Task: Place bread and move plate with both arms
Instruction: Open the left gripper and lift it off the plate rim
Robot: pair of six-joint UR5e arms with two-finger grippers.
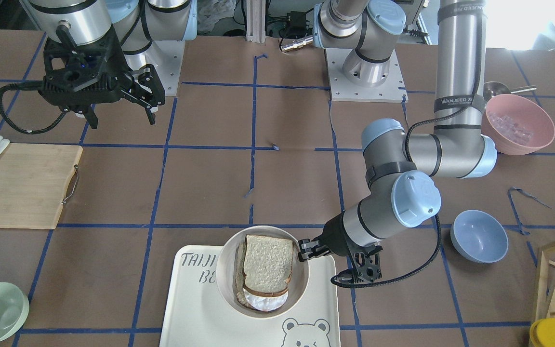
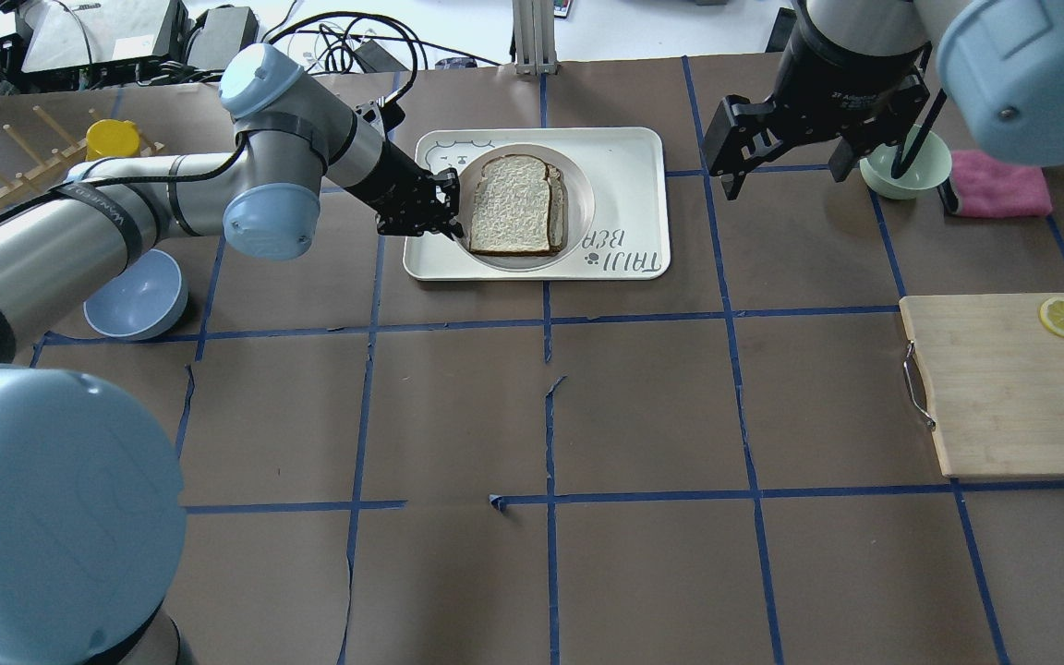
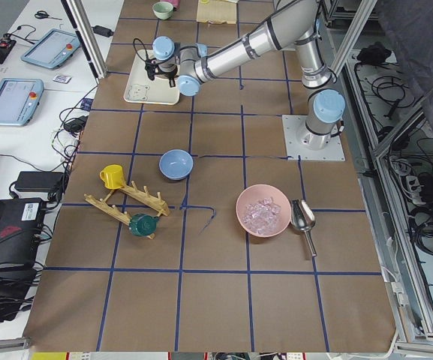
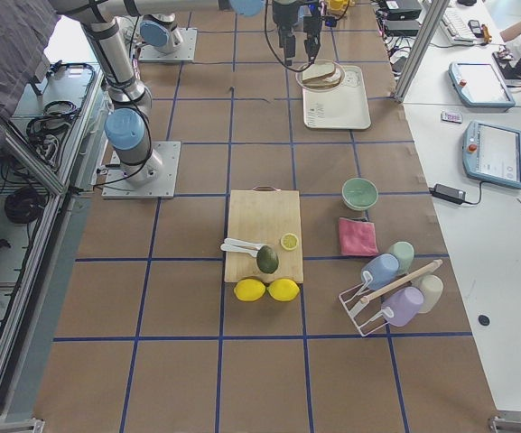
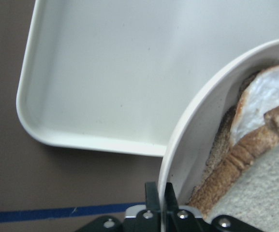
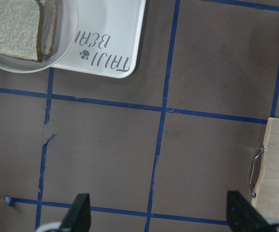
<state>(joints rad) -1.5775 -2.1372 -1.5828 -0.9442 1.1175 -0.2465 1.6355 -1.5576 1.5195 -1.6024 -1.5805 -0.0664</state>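
Observation:
The bread [image 2: 513,203] is a pale slice lying on top of a fried egg and a tanner slice in the round cream plate [image 2: 582,185]. The plate is held above the bear-print tray [image 2: 634,157]. My left gripper [image 2: 452,208] is shut on the plate's rim; the left wrist view shows its fingers [image 5: 154,195] pinching the rim [image 5: 187,130]. In the front view the left gripper [image 1: 303,251] is at the plate's [image 1: 224,270] edge beside the bread [image 1: 268,262]. My right gripper [image 2: 781,171] is open and empty, hanging above the table to the right of the tray.
A pale green bowl [image 2: 904,166] and a pink cloth [image 2: 998,185] lie beyond the right gripper. A wooden cutting board [image 2: 1012,388] with a lemon slice is at the right. A blue bowl [image 2: 137,294] and a rack with a yellow cup [image 2: 113,139] are at the left.

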